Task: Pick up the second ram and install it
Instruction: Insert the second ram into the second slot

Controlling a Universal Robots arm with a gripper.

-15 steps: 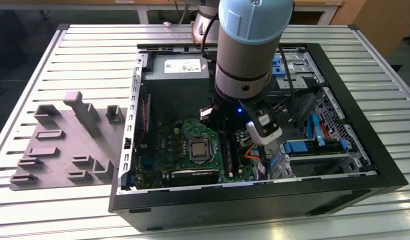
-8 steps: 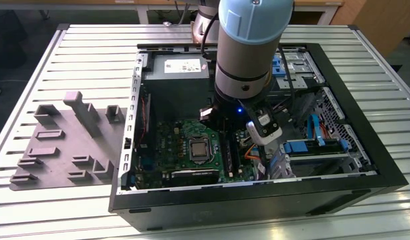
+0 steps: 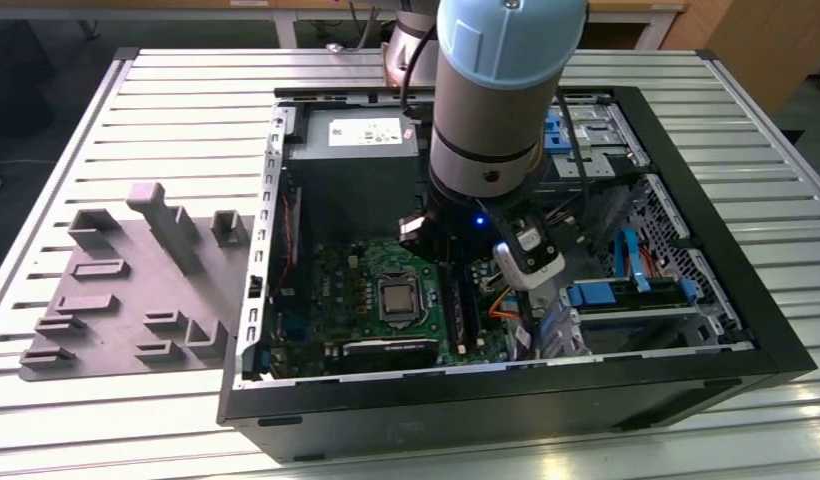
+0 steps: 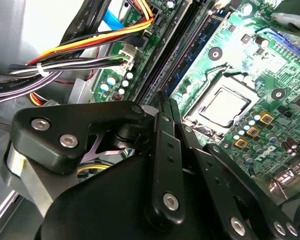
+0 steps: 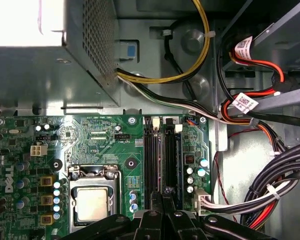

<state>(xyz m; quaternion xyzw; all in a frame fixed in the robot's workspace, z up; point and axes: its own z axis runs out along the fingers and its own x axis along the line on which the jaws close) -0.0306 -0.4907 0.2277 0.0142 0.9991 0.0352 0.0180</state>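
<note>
Green circuit board point(image 3: 350, 290) lies exposed inside an open computer case point(image 3: 517, 395) on a slatted metal table point(image 3: 183, 90), with its silver processor socket point(image 3: 399, 297) near the middle. The robot arm point(image 3: 497, 100) reaches down into the case just beside the socket, on the exterior view's right of it. In both wrist views the gripper point(image 5: 163, 194) hangs over the long black slots point(image 5: 151, 160) that run alongside the socket, its black fingers point(image 4: 162, 145) drawn together with barely a gap. Whether they pinch the second memory stick cannot be told: anything dark and edge-on between them blends with the slots below. Yellow, red and black cables point(image 5: 160, 77) loop beyond the slots, on the side away from the socket. A grey moulded tray point(image 3: 117, 300) sits on the table well apart from the socket, outside the case on the exterior view's left.
</note>
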